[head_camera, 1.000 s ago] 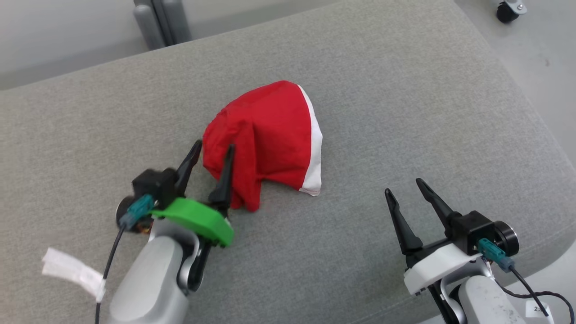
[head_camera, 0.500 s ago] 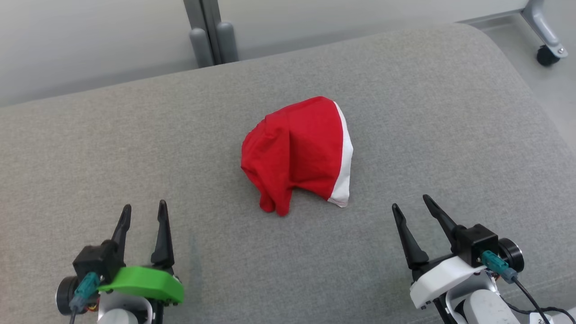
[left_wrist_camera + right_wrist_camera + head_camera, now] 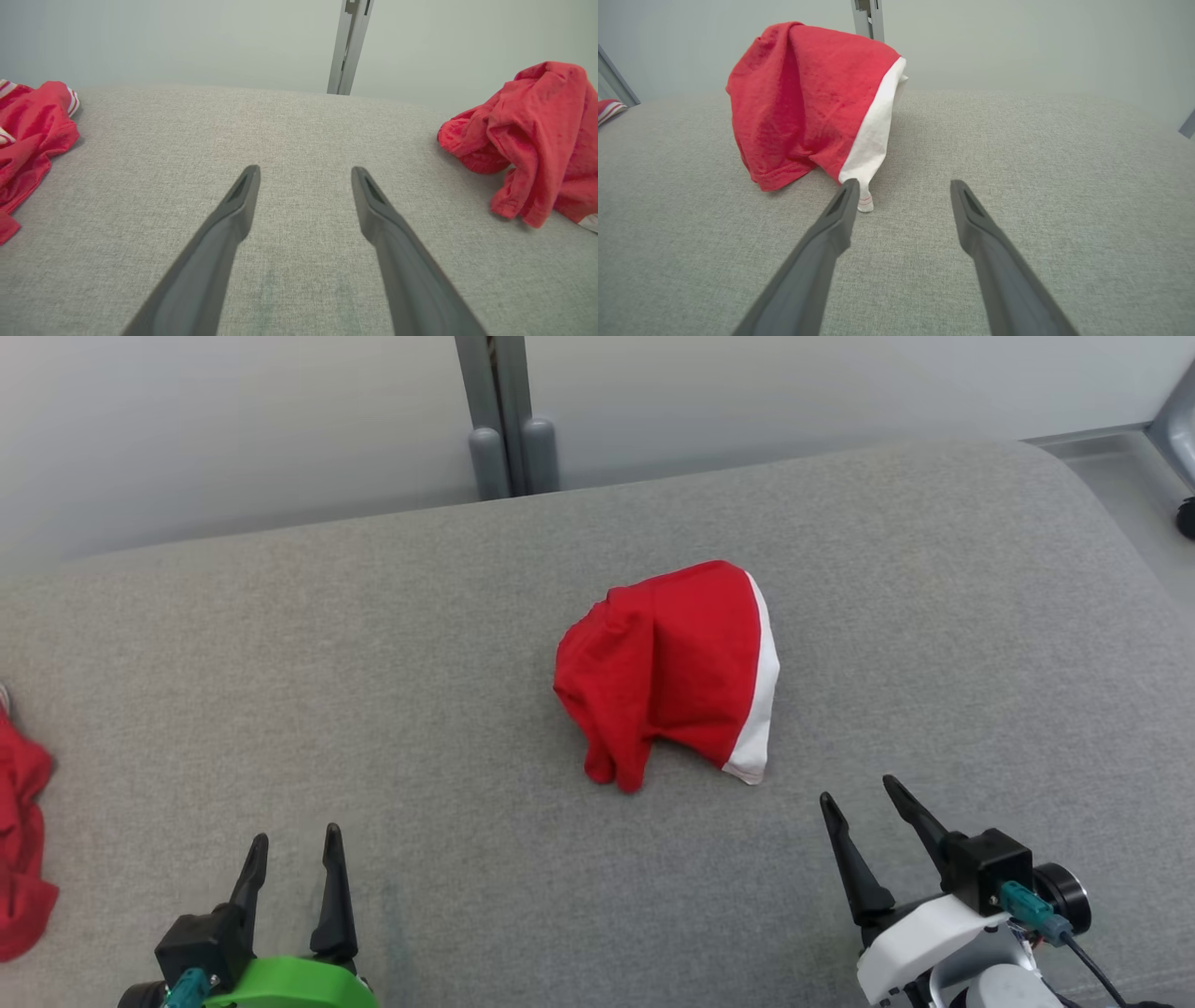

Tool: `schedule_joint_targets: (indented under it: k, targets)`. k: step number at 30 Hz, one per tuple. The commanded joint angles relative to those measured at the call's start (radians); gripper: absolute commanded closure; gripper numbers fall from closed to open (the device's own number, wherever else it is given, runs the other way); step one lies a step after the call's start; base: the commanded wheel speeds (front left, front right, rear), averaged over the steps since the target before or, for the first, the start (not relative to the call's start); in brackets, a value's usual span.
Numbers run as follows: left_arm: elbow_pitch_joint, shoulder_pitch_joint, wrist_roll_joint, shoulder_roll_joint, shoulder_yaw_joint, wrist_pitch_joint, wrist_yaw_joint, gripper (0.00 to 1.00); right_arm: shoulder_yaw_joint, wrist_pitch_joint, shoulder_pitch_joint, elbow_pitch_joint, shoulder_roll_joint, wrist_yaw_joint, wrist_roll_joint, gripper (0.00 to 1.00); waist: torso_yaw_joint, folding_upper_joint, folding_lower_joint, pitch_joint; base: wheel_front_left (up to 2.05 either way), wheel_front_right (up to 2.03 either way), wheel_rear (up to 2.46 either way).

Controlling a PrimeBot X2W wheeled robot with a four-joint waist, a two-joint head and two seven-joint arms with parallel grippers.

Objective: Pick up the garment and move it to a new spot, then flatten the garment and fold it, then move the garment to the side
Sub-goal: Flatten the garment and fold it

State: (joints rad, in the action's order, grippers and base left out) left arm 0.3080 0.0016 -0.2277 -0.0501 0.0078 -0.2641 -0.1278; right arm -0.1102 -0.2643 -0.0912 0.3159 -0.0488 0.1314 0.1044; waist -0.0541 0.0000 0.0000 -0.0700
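Here's the red garment (image 3: 667, 663), sitting in a loose heap near the middle of the grey cushion (image 3: 280, 644). It is bright red cloth with a broad white band running down its right edge, and a bunched red tail hangs off the near left corner. Nothing is touching it.

Both arms sit low at the near edge. The left gripper (image 3: 295, 835) has its jaws spread wide with nothing between them, well apart from the heap. The right gripper (image 3: 857, 790) is the same, jaws wide and empty, near the garment's white corner but clear of it.

From the head camera the heap looks like a flattish dome. The right wrist camera tells it differently: the cloth stands up in a peak, the white band slopes down to a thin tip on the cushion, and a stitched red hem curls under at the front. That tip lies just beside one dark finger in that view.

A second red garment (image 3: 23, 840) lies at the cushion's far left edge. The head view gives it as a plain red lump, while the left wrist camera picks out white stripes on it. A grey post (image 3: 495, 411) rises behind the cushion.
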Motion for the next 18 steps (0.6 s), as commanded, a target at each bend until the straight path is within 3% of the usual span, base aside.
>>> schedule_joint_targets:
  k: [1,9,18]
  targets:
    - [0.001,0.011,-0.004,-0.002,-0.002,-0.001,-0.004,0.00,0.004,0.000,-0.003,0.004,-0.003,-0.001,-0.003,0.00,0.020,0.0000,0.0000,-0.012,0.00,0.00,0.00]
    - [0.002,-0.023,-0.010,-0.002,-0.040,-0.001,-0.004,0.00,0.028,0.000,-0.063,0.038,-0.004,-0.001,-0.019,0.00,0.079,0.0000,0.0000,-0.061,0.00,0.00,0.00]
    - [0.001,-0.065,-0.017,-0.002,-0.085,-0.001,-0.004,0.00,0.021,0.000,-0.166,0.166,-0.004,-0.001,-0.032,0.00,0.141,0.0000,0.0000,-0.127,0.00,0.00,0.00]
